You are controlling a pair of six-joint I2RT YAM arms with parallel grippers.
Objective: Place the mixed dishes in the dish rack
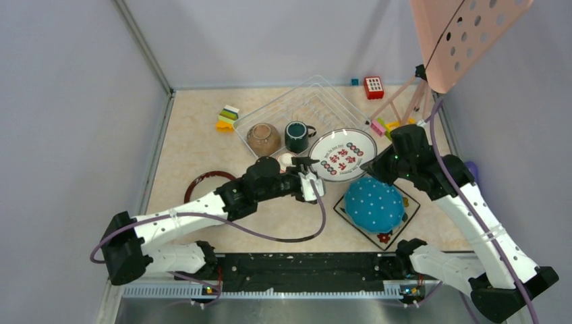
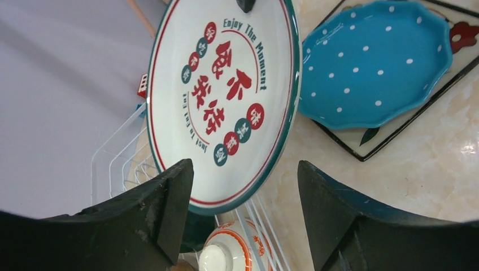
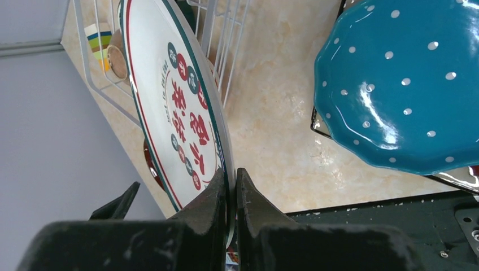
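While the right gripper point(image 3: 231, 182) pinches the right rim of the white plate with red characters point(image 3: 181, 113), that plate is held up above the near right side of the dish rack point(image 1: 317, 101). The left gripper point(image 2: 245, 180) (jaws spread wide, holding nothing) brackets its left edge.

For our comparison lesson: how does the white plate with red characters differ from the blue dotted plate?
The white plate is tilted, its rim pinched by the right gripper; the blue plate lies on the black-rimmed cream square plate. The white plate's rim is smooth, the blue plate's wavy. One bears red characters, the other white dots. Both are round.
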